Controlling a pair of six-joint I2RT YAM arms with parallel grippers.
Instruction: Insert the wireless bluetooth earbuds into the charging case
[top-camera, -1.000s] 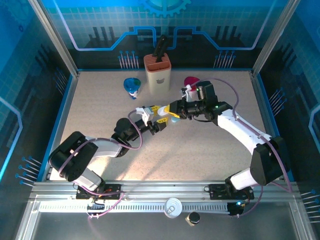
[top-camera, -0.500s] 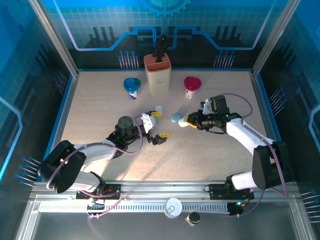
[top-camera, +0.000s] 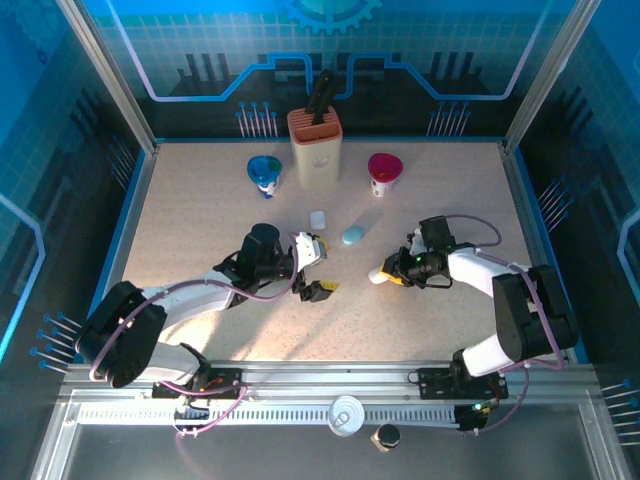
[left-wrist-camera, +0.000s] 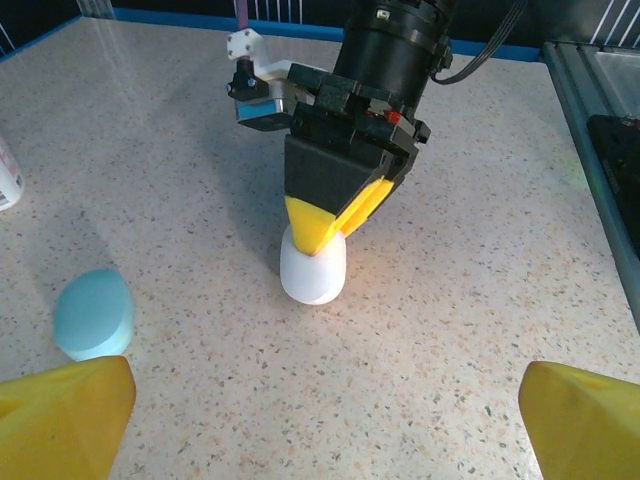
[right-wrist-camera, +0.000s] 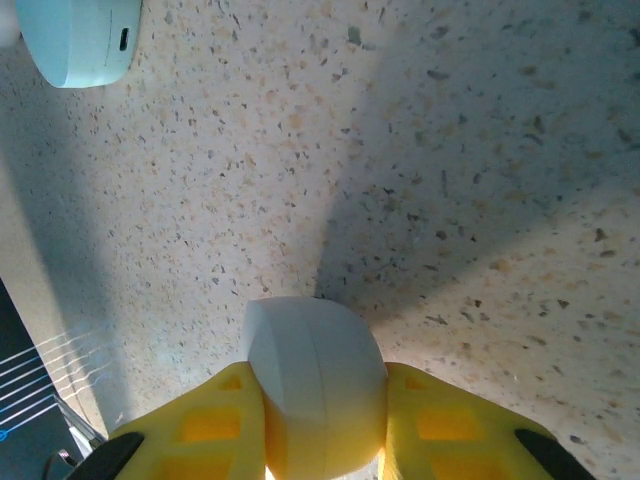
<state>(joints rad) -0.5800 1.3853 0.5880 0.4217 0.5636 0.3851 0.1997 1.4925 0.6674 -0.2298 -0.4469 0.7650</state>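
The right gripper (top-camera: 386, 276) is lying low over the worktop (top-camera: 200, 210) on the right side. Its yellow fingers (right-wrist-camera: 215, 425) are clamping the white charging case (right-wrist-camera: 315, 375), which is sitting on the surface between them. The left gripper (top-camera: 318, 268) is hovering to the left of it, near the middle, its fingers (left-wrist-camera: 62, 415) standing wide apart and holding nothing. A blue case (top-camera: 352, 235) is lying a little farther back, apart from both grippers. A small white item (top-camera: 318, 219) is lying just left of the blue case, too small to tell whether it is an earbud. Along the far side a blue cup (top-camera: 265, 170), a knife block (top-camera: 315, 145) and a red cup (top-camera: 385, 168) are standing in a row
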